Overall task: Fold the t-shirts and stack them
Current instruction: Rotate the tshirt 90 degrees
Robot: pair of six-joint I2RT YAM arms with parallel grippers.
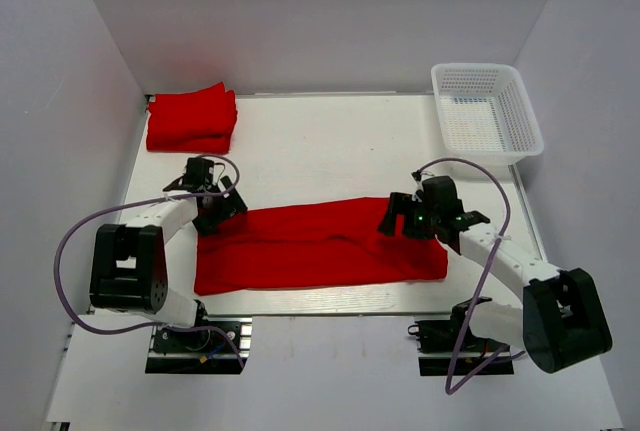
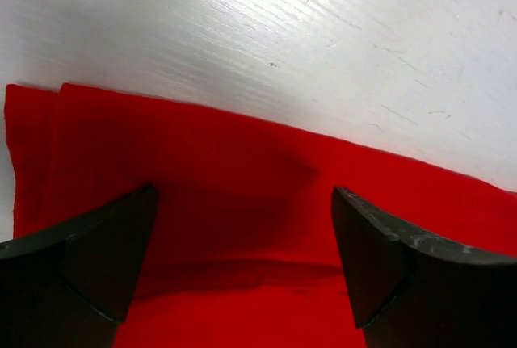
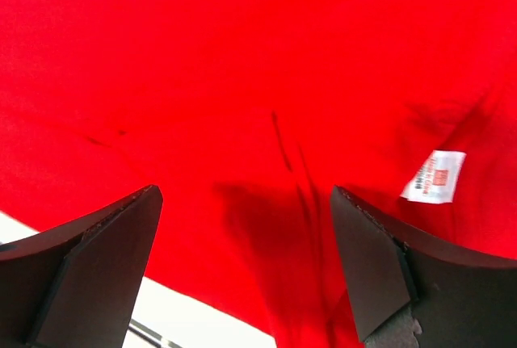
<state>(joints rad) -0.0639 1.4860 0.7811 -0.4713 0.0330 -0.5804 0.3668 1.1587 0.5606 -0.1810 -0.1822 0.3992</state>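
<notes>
A red t-shirt [image 1: 318, 246], folded into a long band, lies across the near middle of the table. A folded stack of red t-shirts [image 1: 191, 118] sits at the far left corner. My left gripper [image 1: 222, 207] is open over the band's left far edge; its fingers [image 2: 97, 251] straddle red cloth [image 2: 242, 194] without holding it. My right gripper [image 1: 397, 219] is open over the band's right part; its fingers [image 3: 388, 259] hang above red cloth [image 3: 242, 81] with a white label [image 3: 435, 176] showing.
A white mesh basket [image 1: 486, 111] stands at the far right corner. The white table [image 1: 330, 151] is walled at the back and both sides. The near table edge lies just below the band.
</notes>
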